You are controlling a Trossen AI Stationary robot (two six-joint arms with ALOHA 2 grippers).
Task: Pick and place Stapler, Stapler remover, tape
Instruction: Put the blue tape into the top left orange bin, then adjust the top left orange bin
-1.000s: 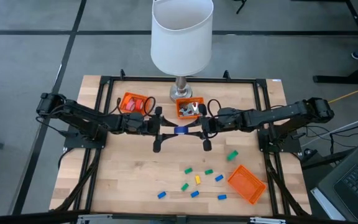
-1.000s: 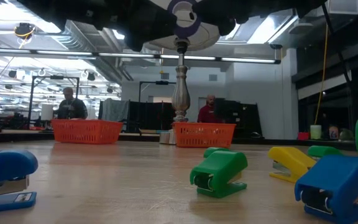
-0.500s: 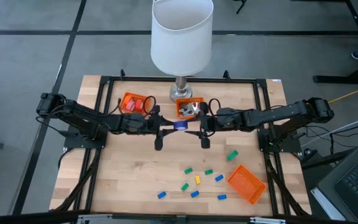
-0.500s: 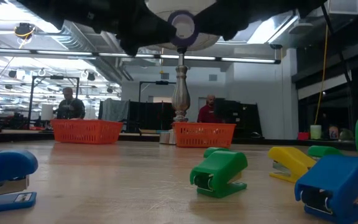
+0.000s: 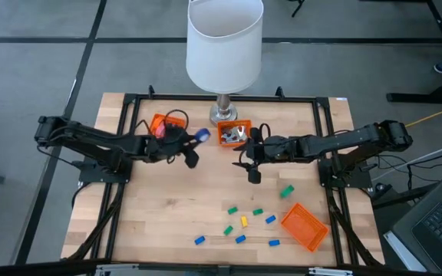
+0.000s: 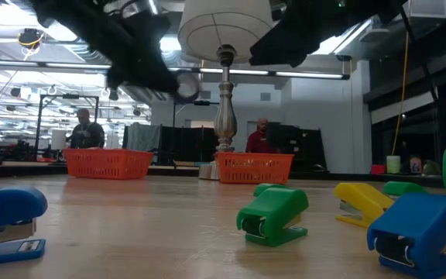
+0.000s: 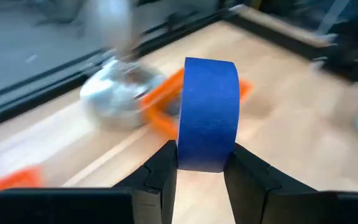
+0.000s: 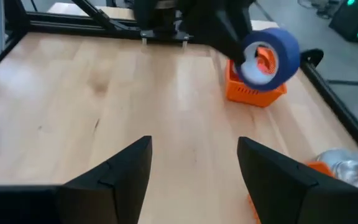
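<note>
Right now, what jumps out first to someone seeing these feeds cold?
The blue tape roll pinched in the left claw, held above the table near the left orange basket. Next, the big white lamp at the table's far edge, and the right claw open and empty mid-table.

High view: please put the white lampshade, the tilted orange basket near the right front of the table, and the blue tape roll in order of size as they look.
1. White lampshade, clearly largest, though it stands nearer the camera, which enlarges it.
2. Tilted orange basket.
3. Blue tape roll, smallest, held in the left gripper.
</note>
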